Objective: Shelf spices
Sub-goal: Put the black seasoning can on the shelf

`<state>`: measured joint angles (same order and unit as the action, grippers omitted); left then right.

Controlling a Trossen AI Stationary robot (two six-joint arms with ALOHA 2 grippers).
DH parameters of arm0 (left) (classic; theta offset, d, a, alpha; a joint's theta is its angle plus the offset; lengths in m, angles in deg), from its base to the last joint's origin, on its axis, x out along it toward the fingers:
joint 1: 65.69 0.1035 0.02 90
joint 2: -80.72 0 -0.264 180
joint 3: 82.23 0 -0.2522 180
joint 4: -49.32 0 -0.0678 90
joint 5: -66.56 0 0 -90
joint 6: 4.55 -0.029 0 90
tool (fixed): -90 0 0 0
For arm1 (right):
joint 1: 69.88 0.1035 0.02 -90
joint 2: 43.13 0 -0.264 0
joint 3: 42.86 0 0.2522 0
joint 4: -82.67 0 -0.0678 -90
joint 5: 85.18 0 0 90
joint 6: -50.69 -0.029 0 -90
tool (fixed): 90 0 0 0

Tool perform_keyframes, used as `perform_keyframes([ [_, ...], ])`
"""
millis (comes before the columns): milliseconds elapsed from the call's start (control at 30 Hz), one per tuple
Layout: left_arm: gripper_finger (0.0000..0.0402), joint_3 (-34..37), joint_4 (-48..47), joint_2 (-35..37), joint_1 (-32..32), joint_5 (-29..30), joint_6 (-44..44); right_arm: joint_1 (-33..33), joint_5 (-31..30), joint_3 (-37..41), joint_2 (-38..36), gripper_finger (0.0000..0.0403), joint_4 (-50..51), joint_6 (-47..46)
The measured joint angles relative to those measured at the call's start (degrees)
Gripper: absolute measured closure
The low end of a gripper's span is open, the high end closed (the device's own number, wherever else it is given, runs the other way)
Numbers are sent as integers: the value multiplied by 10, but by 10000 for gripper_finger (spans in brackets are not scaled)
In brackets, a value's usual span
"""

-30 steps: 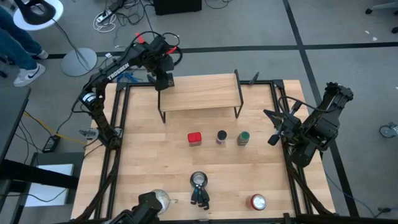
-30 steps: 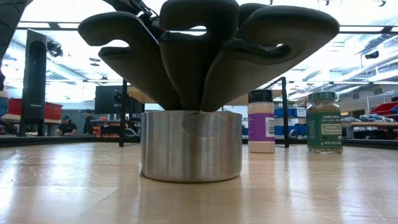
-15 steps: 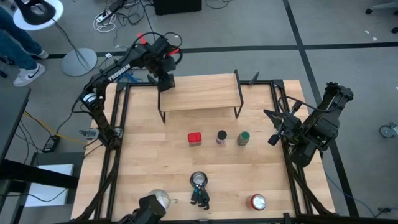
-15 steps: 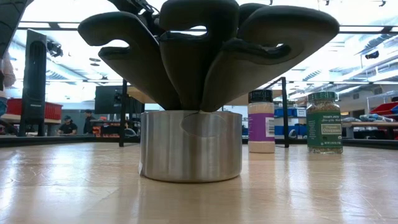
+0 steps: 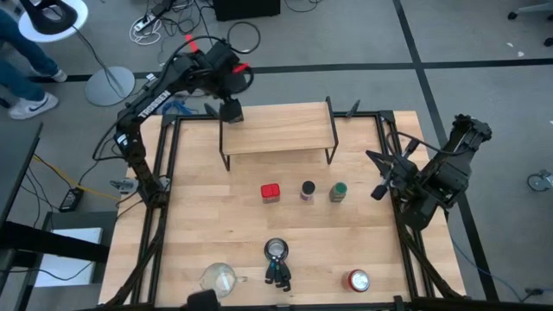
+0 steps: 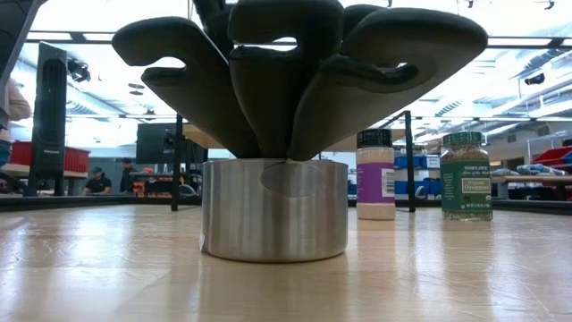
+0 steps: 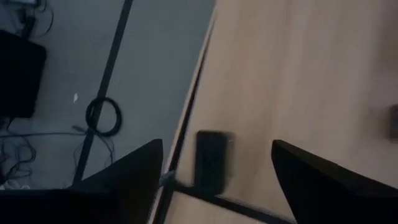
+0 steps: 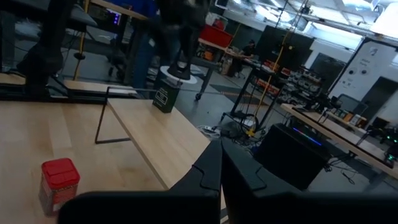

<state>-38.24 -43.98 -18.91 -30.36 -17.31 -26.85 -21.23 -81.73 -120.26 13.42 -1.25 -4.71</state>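
Overhead, table-level, two wrist views.

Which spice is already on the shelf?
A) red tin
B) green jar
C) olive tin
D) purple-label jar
C: the olive tin stands at one end of the shelf, under the left gripper, whose jaws are open over it; the red tin, purple-label jar and green jar stand on the table in front of the shelf.
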Motion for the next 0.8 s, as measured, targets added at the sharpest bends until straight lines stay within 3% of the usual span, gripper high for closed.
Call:
perform_keyframes([
  [233, 167, -11, -42, 1, -78, 25, 20, -22, 11, 0, 0, 396, 0, 0],
  [433, 278, 40, -71, -1, -119, 153, 28, -36, 24, 0, 0, 401, -2, 0],
  [600, 377, 95, -75, -1, -107, 137, 30, -44, 28, 0, 0, 397, -8, 0],
  [667, 394, 119, -68, -1, -99, 136, 30, -46, 28, 0, 1, 396, -9, 1],
  [800, 391, 161, -49, -1, -79, 136, 15, -46, 29, 0, 1, 398, -19, 13],
])
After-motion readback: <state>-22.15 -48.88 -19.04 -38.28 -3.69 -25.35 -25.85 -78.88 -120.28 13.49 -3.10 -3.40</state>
